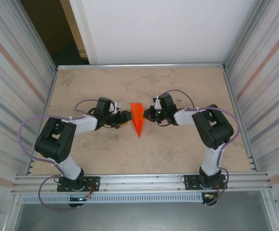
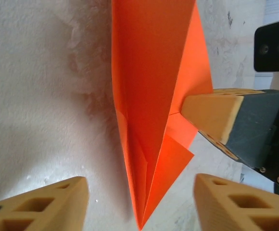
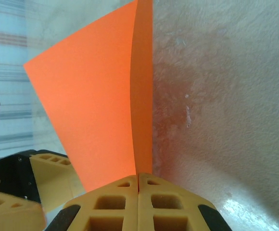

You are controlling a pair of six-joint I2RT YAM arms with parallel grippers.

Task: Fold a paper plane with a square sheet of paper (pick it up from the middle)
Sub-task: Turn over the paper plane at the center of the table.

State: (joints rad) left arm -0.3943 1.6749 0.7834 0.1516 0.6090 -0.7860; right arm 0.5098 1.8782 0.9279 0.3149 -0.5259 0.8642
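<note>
The beige, mottled worktop (image 1: 178, 149) carries everything here. Two dark arms are bolted at its near edge. The left arm (image 1: 57, 139) rises at the worktop's near left and bends in toward its middle. The right arm (image 1: 214, 127) does the same from the near right.

Over the middle of the worktop the two end effectors face each other. The left end effector (image 1: 125, 117) stands with its tan fingers (image 2: 48, 202) apart. From its wrist camera, the pointed tip of the paper sits in the gap between them, touching neither. The right end effector (image 1: 146, 115) has its fingers (image 3: 115, 202) pressed together. They are clamped on the paper, whose fold runs straight down into the seam between them. In the left wrist view, one of those right fingers rests on a side flap of the paper.

The paper plane (image 1: 137, 118) is at the middle of the worktop. It is a bright orange, narrow dart with creased, overlapping layers. Its wide end points toward the worktop's far edge and its tip toward the near edge. Whether it lies fully flat on the worktop cannot be told.
</note>
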